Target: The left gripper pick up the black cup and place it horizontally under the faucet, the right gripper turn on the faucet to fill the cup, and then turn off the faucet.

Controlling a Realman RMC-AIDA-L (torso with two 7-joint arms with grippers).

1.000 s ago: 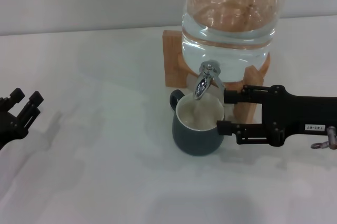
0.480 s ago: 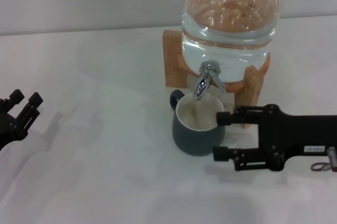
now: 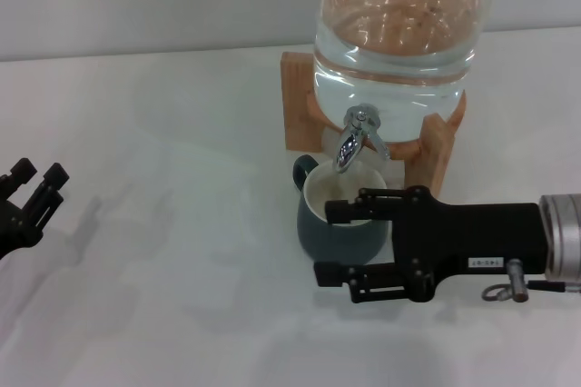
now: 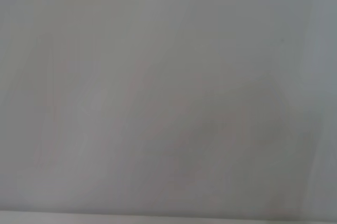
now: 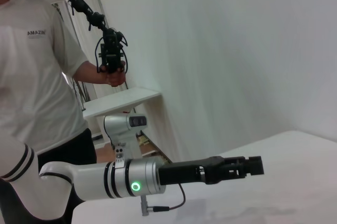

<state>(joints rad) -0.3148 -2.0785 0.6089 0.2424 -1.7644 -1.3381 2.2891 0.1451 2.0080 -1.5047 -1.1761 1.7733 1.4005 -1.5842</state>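
The black cup (image 3: 338,240) stands upright on the white table under the faucet (image 3: 351,143), its cream inside showing and its handle pointing to the back left. The faucet sits on the clear water jar (image 3: 395,37) with its wooden stand (image 3: 298,101). My right gripper (image 3: 322,242) is open and empty. It hovers in front of the cup and covers part of it, one finger across the rim and one at the cup's near side. My left gripper (image 3: 36,172) is open and empty at the far left edge, also seen in the right wrist view (image 5: 247,166).
The white table (image 3: 182,251) runs to a pale wall behind the jar. In the right wrist view a person (image 5: 37,77) in a white T-shirt stands behind my left arm holding a black device. The left wrist view shows only blank white surface.
My right gripper has drawn away from the faucet side, moving toward the front and left until it lies across the cup. My left gripper has drifted slightly left. The cup has not moved.
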